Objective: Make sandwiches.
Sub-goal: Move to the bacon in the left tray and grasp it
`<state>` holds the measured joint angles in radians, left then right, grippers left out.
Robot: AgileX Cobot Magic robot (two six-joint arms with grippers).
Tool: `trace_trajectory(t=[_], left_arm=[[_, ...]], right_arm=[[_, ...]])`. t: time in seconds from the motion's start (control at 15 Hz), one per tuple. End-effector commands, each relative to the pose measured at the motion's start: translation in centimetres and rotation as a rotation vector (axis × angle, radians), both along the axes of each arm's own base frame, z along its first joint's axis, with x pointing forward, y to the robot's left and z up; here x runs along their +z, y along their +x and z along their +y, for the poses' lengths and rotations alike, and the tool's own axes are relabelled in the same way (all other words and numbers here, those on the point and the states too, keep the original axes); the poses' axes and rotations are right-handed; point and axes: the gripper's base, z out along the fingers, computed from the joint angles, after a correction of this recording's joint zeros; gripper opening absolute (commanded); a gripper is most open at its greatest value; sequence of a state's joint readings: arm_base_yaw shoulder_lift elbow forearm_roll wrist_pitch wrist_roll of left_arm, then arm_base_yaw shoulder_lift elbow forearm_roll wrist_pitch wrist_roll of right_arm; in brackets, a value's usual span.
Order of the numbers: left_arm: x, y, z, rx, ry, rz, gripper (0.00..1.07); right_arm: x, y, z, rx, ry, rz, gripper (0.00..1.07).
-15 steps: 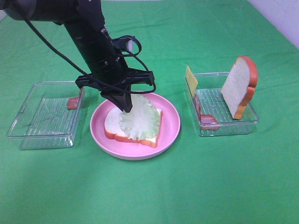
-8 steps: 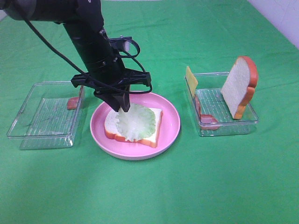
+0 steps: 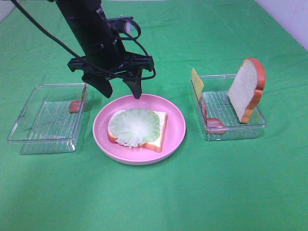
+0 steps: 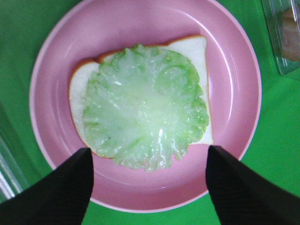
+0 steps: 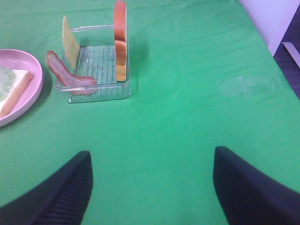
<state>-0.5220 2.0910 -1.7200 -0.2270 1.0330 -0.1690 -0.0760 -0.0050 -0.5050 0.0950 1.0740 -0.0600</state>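
You see a round pink plate [image 3: 174,126] at the middle of the green cloth [image 3: 216,192], flanked by two clear plastic trays, the left tray [image 3: 45,122] and the right tray [image 3: 236,132], each near its rim, neither touching it.

Green tablecloth [image 3: 240,192], purple surface [image 3: 293,14] beyond

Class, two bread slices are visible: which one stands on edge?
The slice in the right clear tray stands upright; the other slice lies flat on the pink plate under the lettuce.
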Motion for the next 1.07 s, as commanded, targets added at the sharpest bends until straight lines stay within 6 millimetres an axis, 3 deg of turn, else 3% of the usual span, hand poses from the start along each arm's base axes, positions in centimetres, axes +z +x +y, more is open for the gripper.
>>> trace_trajectory(t=[0.07, 0.13, 0.2, 0.4, 0.73, 0.93, 1.07], left_arm=[[2.9, 0.4, 0.5, 0.038, 0.069, -0.025, 0.66], [5.1, 0.9, 1.2, 0.063, 0.149, -0.08, 0.66], [5.9, 1.3, 1.7, 0.073, 0.193, -0.119, 0.66], [6.2, 2.1, 2.8, 0.094, 0.242, -0.165, 0.72], [3.0, 4.5, 5.9, 0.216, 0.272, -0.067, 0.73], [1.0, 5.0, 5.7, 0.21, 0.29, -0.042, 0.73], [-1.3, 5.5, 5.6, 0.207, 0.325, -0.008, 0.73]], right_arm=[[0.0, -0.1, 0.0, -0.006, -0.006, -0.028, 0.69], [0.0, -0.1, 0.0, -0.006, -0.006, -0.028, 0.69], [0.0, -0.1, 0.0, -0.006, -0.006, -0.028, 0.69], [0.0, -0.1, 0.0, -0.006, -0.006, -0.028, 0.69], [0.0, -0.1, 0.0, -0.006, -0.005, -0.027, 0.69], [0.0, -0.1, 0.0, -0.006, -0.005, -0.027, 0.69], [0.0, -0.1, 0.0, -0.006, -0.005, -0.027, 0.69]])
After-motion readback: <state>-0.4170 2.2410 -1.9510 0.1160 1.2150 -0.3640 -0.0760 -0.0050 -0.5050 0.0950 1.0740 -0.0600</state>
